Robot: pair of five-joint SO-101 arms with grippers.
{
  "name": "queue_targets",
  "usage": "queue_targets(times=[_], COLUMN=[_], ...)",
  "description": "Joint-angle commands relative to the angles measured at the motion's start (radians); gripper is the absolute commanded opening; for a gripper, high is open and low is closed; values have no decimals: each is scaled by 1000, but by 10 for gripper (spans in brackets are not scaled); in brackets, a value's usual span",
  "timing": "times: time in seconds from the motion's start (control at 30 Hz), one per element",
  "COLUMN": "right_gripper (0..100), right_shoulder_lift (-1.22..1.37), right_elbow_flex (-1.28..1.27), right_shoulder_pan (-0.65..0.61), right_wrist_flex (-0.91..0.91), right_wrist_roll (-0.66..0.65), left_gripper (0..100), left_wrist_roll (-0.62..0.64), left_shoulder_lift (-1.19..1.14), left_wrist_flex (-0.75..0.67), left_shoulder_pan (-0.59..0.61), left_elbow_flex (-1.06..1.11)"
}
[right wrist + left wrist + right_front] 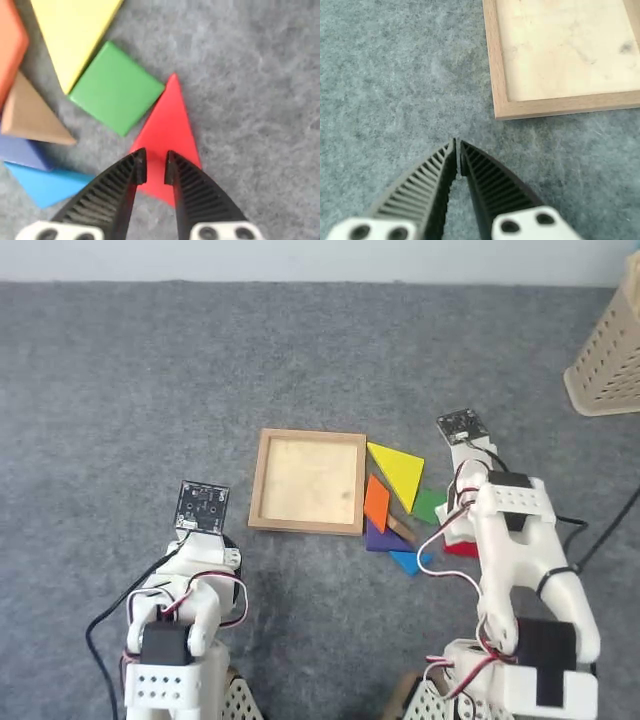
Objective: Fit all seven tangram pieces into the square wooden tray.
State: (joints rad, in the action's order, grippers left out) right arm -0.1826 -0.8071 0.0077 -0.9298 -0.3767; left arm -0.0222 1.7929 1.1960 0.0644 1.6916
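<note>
The square wooden tray (257, 480) lies empty, with the tangram pieces (378, 502) clustered just beside it. The right gripper (155, 162), jaws barely parted and empty, hangs over the red triangle (169, 122). So narrow a pinch may skid off the flat piece and shove the neighbouring green square (116, 95).

The high camera looks down on the whole tabletop (120, 380), while the wrist cameras look close at its tray (501, 75) and coloured pieces (117, 95).

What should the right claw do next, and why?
Probably lower the right gripper and close it on the red triangle. Its jaws stand slightly apart right above that piece, and the tray holds nothing yet.
</note>
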Motion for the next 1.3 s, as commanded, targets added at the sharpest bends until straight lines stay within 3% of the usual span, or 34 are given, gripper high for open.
queue_targets(times=[0.0, 0.2, 0.33, 0.57, 1.27], right_gripper=[120, 268, 283, 285, 266], right_shoulder_lift=[-117, -249, -248, -107, 222], right_elbow_flex=[40, 11, -34, -28, 173], right_shoulder_pan=[-54, -110, -101, -116, -12], right_wrist_flex=[-81, -216, -197, -77, -58], right_wrist_roll=[-32, -181, -288, -298, -288], left_gripper=[11, 11, 11, 11, 11], left_wrist_roll=[9, 9, 9, 9, 9], left_shoulder_lift=[3, 3, 3, 3, 3], left_wrist_flex=[5, 5, 5, 5, 5], left_shoulder_pan=[5, 5, 5, 5, 5], left_elbow_flex=[-5, -5, -5, -5, -5])
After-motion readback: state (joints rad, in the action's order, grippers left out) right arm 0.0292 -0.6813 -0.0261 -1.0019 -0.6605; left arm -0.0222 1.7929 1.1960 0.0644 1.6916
